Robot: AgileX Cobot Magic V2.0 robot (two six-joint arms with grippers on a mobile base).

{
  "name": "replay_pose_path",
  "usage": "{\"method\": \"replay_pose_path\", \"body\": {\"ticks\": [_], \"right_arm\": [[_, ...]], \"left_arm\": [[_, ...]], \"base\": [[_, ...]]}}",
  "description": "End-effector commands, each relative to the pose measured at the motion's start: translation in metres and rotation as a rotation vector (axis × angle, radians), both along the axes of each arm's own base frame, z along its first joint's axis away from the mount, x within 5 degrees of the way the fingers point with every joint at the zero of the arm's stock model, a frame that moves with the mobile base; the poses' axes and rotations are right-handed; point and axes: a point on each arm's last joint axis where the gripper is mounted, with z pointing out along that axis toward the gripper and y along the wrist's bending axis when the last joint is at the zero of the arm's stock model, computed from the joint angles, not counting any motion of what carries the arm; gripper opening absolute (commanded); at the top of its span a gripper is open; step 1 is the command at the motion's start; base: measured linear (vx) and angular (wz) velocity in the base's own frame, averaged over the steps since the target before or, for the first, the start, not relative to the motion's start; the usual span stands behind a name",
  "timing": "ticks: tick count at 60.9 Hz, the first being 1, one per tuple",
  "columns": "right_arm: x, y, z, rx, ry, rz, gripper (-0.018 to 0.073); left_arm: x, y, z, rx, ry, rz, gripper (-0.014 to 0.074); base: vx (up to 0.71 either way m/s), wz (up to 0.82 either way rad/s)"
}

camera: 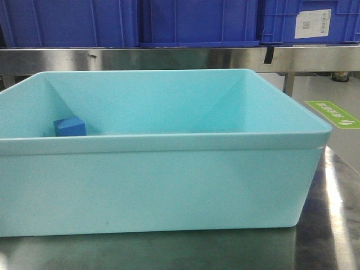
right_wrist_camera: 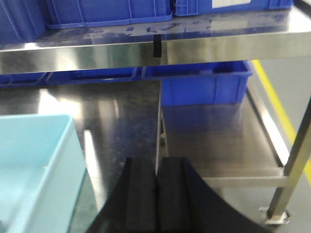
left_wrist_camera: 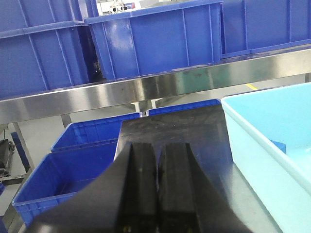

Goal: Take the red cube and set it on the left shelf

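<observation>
Grippers: the left gripper [left_wrist_camera: 156, 194] and the right gripper [right_wrist_camera: 155, 199] each show 2 dark fingers pressed together with nothing between them, both held off to the sides of the turquoise tub [camera: 169, 185] on the steel table [camera: 333, 225]. No red cube is visible in any of the 3 views. The tub's only visible content is a blue cube [camera: 70, 126], resting on the floor against the left wall, toward the back; the near wall hides part of the floor, so the red cube may lie there unseen. The left shelf [left_wrist_camera: 146, 90], a shiny steel rail carrying blue crates [left_wrist_camera: 160, 41], runs behind the tub.

Handling (judged from the blue cube, if the red one is alike): small, probably light and stiff, with flat matte faces that should not slip. The best hold is from above, across 2 opposite side faces at mid-height. A cube lying against a wall leaves room for a finger only on the faces parallel to that wall's normal.
</observation>
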Motion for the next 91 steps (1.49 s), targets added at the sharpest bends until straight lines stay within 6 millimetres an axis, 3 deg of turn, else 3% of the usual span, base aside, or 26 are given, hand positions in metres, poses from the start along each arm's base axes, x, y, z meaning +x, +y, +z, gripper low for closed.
{"method": "replay_pose_path", "body": {"ticks": [1, 9, 20, 37, 48, 62, 73, 91], "right_arm": [[0.020, 0.003, 0.028, 0.072, -0.036, -0.005, 0.0050], [0.050, 0.017, 0.039, 0.084, 0.060, 0.053, 0.0050], [0.085, 0.057, 0.043, 0.069, 0.127, 0.201, 0.0050], [0.119, 0.132, 0.023, 0.025, 0.234, 0.405, 0.0050], [0.124, 0.170, 0.010, 0.001, 0.266, 0.497, 0.0050], [0.118, 0.204, -0.001, -0.002, 0.238, 0.584, 0.0050], [0.115, 0.218, -0.008, -0.013, 0.253, 0.617, 0.0050], [0.118, 0.222, -0.021, -0.051, 0.292, 0.624, 0.0065]], "left_arm": [[0.001, 0.000, 0.000, -0.008, -0.060, 0.001, 0.0106], [0.001, 0.000, 0.000, -0.008, -0.060, 0.001, 0.0106], [0.001, 0.000, 0.000, -0.008, -0.060, 0.001, 0.0106], [0.001, 0.000, 0.000, -0.008, -0.060, 0.001, 0.0106], [0.001, 0.000, 0.000, -0.008, -0.060, 0.001, 0.0106], [0.001, 0.000, 0.000, -0.008, -0.060, 0.001, 0.0106], [0.001, 0.000, 0.000, -0.008, -0.060, 0.001, 0.0106], [0.001, 0.000, 0.000, -0.008, -0.060, 0.001, 0.0106]], "base": [[0.00, 0.00], [0.00, 0.00], [0.00, 0.00], [0.01, -0.06], [-0.02, 0.12], [0.02, -0.10], [0.00, 0.00], [0.00, 0.00]]}}
